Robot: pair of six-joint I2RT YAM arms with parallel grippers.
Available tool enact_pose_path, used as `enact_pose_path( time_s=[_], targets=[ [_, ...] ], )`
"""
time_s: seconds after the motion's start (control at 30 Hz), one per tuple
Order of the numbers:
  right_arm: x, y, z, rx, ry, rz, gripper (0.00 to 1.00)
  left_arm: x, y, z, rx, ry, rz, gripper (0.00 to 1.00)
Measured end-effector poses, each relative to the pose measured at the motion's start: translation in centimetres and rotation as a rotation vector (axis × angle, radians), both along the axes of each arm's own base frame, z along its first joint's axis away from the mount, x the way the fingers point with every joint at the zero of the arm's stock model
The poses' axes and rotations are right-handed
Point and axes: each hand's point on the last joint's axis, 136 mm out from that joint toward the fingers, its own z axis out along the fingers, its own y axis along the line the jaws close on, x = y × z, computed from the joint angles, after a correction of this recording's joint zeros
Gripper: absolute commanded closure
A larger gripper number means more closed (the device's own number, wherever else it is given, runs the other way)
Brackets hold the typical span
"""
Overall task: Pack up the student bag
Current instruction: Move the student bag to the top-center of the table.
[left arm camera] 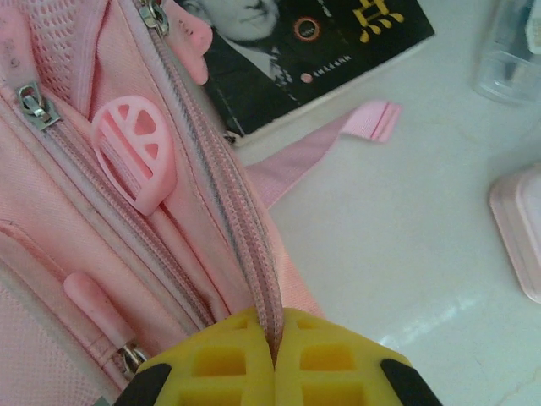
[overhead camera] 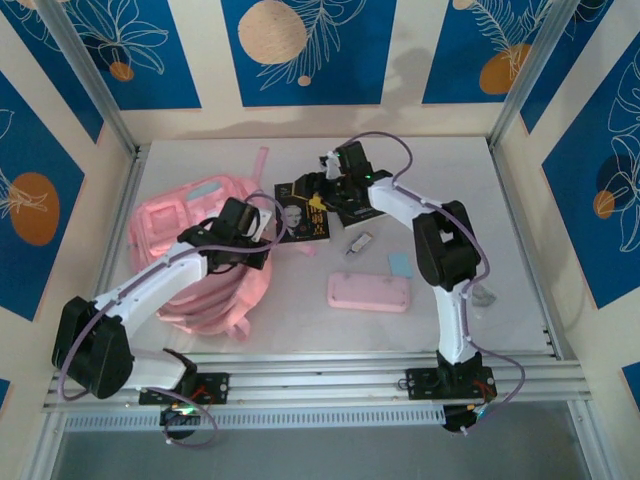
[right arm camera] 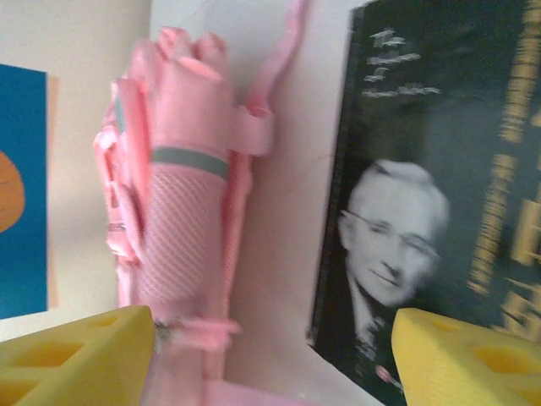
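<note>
The left tool [left arm camera: 275, 359] has its yellow pads pressed together on the zip seam of the student bag [left arm camera: 101, 211], pinching the pink edge between them. The bag lies on the left half of the tabletop [overhead camera: 470, 330], with a loose strap end just beside a dark book [right arm camera: 423, 211]. The right tool [right arm camera: 275, 368] hovers at that book's edge, its pads standing apart. A flat pink case [overhead camera: 368, 292] lies nearer the arms, apart from the bag.

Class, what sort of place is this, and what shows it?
Probably a robot test booth: two arms bolted to a metal rail at the edge of a white table, blue printed panels walling it in, a pink backpack and book laid out.
</note>
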Motion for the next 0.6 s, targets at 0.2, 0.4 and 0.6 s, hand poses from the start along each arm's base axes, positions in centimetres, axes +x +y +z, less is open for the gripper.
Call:
enact_pose_path(
  time_s=[0.2,0.4,0.6],
  targets=[
    [-0.6,5.0,0.1,0.052,0.018,0.079,0.24,-1.9,0.0,-1.6,-0.009,0.05,-0.033,1.0],
    [-1.1,9.2,-1.7,0.049,0.055,0.133,0.25,-2.3,-0.4,-1.1,-0.023,0.035,-0.049,1.0],
    [-1.7,10.5,-3.9,0.043,0.115,0.153,1.0,-2.8,-0.3,-1.4,-0.022,0.038,-0.052,1.0]
  ],
)
